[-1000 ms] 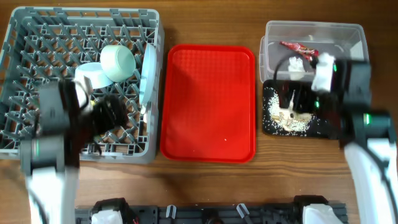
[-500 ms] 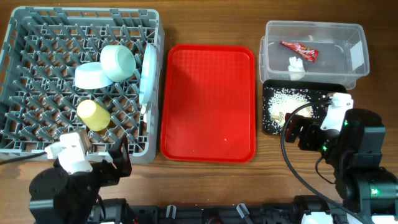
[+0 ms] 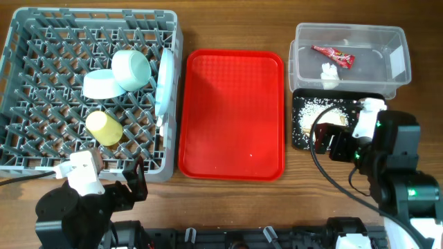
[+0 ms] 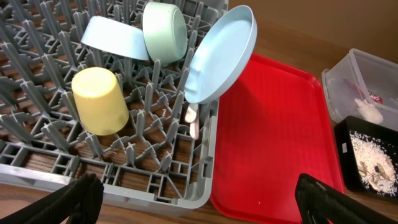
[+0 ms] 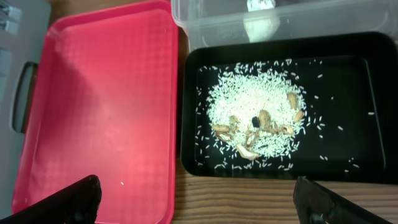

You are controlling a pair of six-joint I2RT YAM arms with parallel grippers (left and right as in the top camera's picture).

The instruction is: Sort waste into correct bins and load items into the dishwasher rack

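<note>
Both arms were raised above the tabletop, left hand (image 4: pixel 199 186) and right hand (image 5: pixel 196 186) spread empty. The plate (image 3: pixel 165 83) stood in the rack (image 3: pixel 90 12), rice (image 5: pixel 261 112) in the black tray (image 5: pixel 354 149), wrapper (image 3: pixel 333 54) in the tub (image 3: pixel 396 66); sorting looked finished.

Red tray (image 3: pixel 232 114) on a wooden table (image 3: pixel 228 28)

The red tray lies flat at the middle of the overhead view, its long sides running from 12 to 6 o'clock, with rounded corners, a low raised rim and a finely textured floor. A tiny pale speck (image 3: pixel 250 155) rests on that floor toward 5 o'clock from its centre. The wooden table underneath is brown, its grain running 9 to 3 o'clock, showing at 12 and 6 o'clock of the tray.
</note>
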